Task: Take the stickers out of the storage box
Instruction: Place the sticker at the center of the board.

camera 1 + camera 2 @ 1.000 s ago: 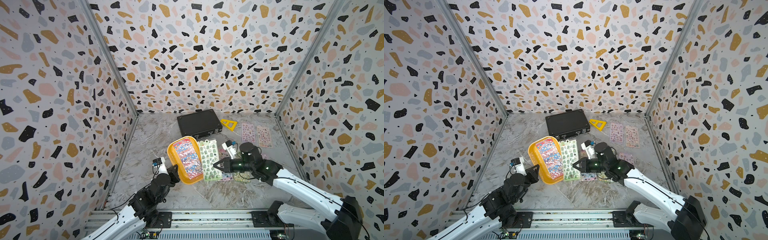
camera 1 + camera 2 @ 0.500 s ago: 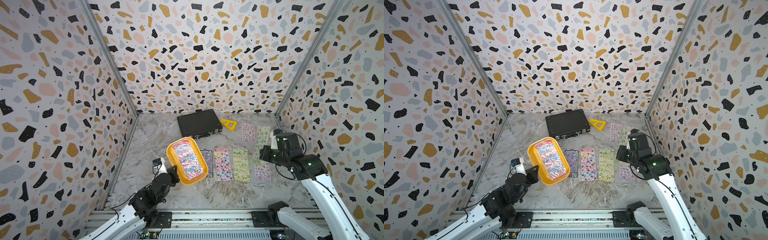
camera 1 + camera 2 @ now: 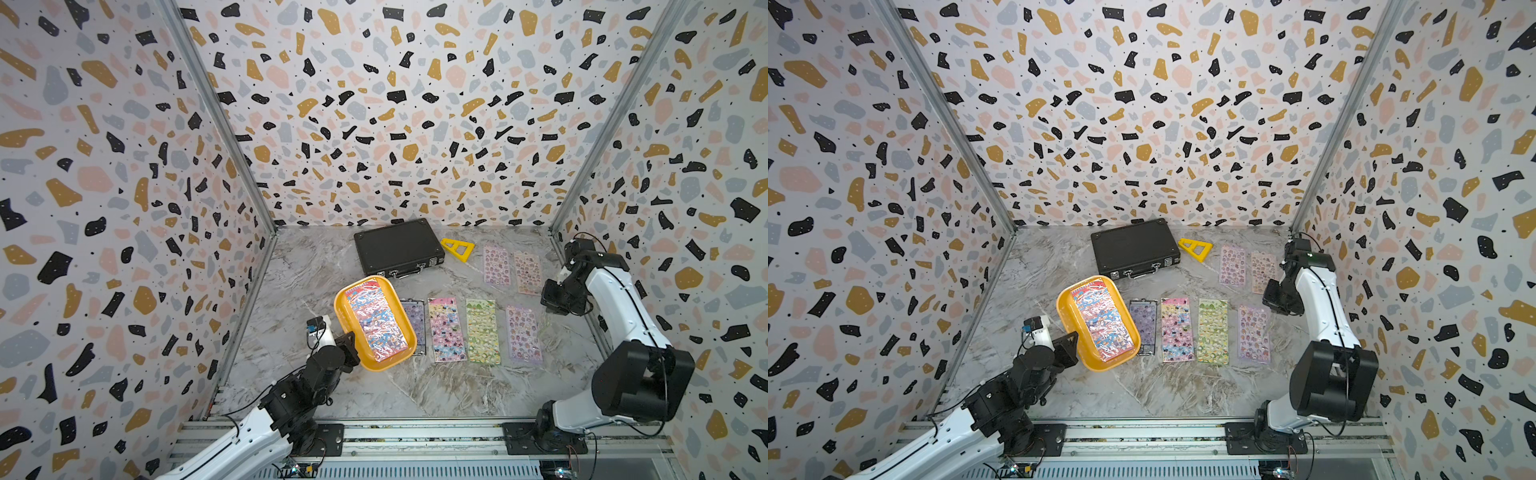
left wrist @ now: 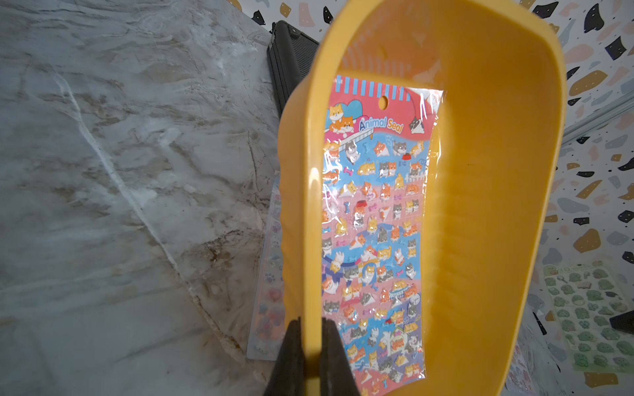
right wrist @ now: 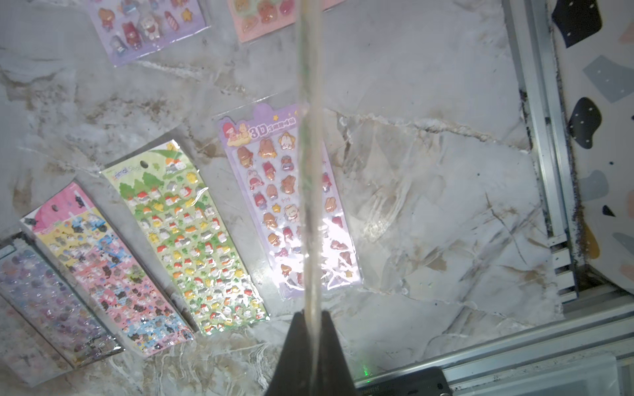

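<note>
Left gripper (image 4: 310,325) is clenched on the near rim of the storage box (image 4: 480,205), one finger inside the wall and one outside. The yellow tray is held up front-left above the marble table (image 3: 415,386) and appears tilted. One of the stickers is in the box, the red-and-blue sheet (image 4: 374,223), lying flat along the bottom. Over on the other side, the right gripper (image 5: 312,315) has its jaws pinched on the held sheet (image 5: 310,137). That sheet shows edge-on in the right wrist view as a thin, clear strip running straight out from the fingertips, and whether it touches the table I cannot tell. In both top views the right arm (image 3: 615,299) is folded up close to the right wall. Out on the marble there's a neat row just beside the box: the dark purple sheet (image 3: 417,320), partly tucked under the tray's edge, then the pink sheet (image 3: 446,328), the green sheet (image 3: 482,330) and the lilac sheet (image 3: 523,332). Two back sheets (image 3: 496,266) lie side by side farther off, near the yellow triangle ruler (image 3: 466,249) and the black briefcase (image 3: 397,247)
</note>
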`<state>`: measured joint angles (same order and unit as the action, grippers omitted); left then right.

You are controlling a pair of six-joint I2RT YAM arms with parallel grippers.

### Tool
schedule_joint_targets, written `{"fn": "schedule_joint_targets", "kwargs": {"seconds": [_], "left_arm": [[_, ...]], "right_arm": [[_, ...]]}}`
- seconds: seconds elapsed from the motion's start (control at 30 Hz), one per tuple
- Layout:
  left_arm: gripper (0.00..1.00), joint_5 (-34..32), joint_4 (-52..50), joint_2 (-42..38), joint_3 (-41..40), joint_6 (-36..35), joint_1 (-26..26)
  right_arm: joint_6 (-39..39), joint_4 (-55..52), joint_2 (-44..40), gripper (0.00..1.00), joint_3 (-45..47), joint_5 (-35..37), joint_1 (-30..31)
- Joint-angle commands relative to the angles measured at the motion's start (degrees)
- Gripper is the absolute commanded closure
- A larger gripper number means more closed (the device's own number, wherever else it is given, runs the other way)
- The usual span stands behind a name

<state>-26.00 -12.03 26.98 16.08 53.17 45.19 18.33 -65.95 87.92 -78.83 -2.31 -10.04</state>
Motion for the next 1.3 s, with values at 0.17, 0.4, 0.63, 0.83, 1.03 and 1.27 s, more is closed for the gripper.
{"fn": "schedule_joint_targets", "kwargs": {"seconds": [0.17,0.4,0.63,0.83,1.03,1.27], "left_arm": [[1.0,-0.6,2.4,-2.4,3.1,-0.8,0.1],[1.0,-1.4,1.9,-2.9,3.4,-1.1,0.6],[1.0,-2.1,0.4,-3.5,3.8,-1.2,1.0],[1.0,-2.7,0.0,-4.0,3.9,-1.4,1.4],[1.0,-3.3,-0.5,-4.3,4.2,-1.4,1.9],[1.0,-3.4,-0.6,-4.4,4.3,-1.3,2.2]], "right_arm": [[-3.5,-6.2,8.0,1.0,-3.8,2.0,-8.9],[-3.9,-7.1,15.5,1.0,-5.0,3.2,-9.3],[-3.5,-7.6,18.4,0.96,-3.9,8.3,-9.4],[-3.2,-7.9,19.3,0.83,-3.4,10.5,-9.4],[-3.1,-8.0,19.6,0.8,-3.2,11.9,-9.4],[-3.2,-7.5,17.1,0.84,-2.7,10.7,-8.3]]}}
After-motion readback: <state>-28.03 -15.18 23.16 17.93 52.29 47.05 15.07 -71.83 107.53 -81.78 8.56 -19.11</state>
